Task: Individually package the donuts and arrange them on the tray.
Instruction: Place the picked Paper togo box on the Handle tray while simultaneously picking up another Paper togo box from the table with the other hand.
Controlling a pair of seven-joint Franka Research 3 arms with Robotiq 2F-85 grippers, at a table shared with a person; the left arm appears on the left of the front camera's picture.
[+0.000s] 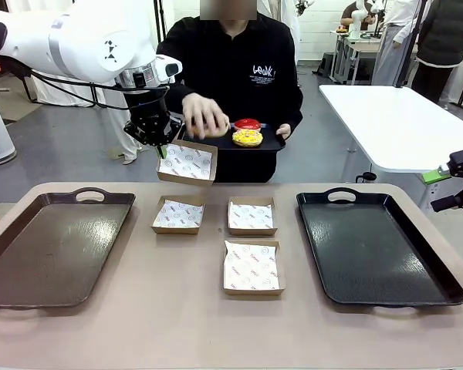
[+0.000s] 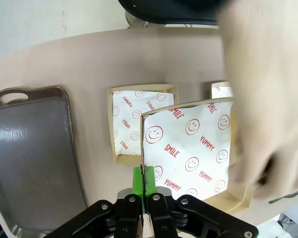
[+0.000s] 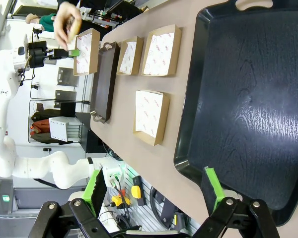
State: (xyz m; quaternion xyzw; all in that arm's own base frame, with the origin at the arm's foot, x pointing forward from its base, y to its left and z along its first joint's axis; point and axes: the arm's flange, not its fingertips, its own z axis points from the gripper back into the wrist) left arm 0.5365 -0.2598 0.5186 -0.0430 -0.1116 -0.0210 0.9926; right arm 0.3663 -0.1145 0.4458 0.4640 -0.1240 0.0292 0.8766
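My left gripper [image 1: 161, 147] is shut on the edge of a paper-lined cardboard box [image 1: 187, 162] and holds it up, tilted, at the far side of the table; the left wrist view shows the fingers [image 2: 137, 181] pinching the wall of this box [image 2: 188, 148]. A person's hand [image 1: 206, 116] hovers over the box, curled around something brownish that the fingers mostly hide. The other hand holds a small black tray [image 1: 272, 142] with a red donut [image 1: 248, 123] and a yellow donut [image 1: 248, 138]. My right gripper [image 3: 154, 186] stands open high up by the right side of the black tray [image 3: 248, 99].
Three lined boxes lie on the table: two in a row [image 1: 178, 214] [image 1: 251, 216] and one nearer [image 1: 251, 267]. A brown tray [image 1: 50, 247] is on the left and the black tray [image 1: 374, 247] on the right. A white table [image 1: 393, 123] stands behind.
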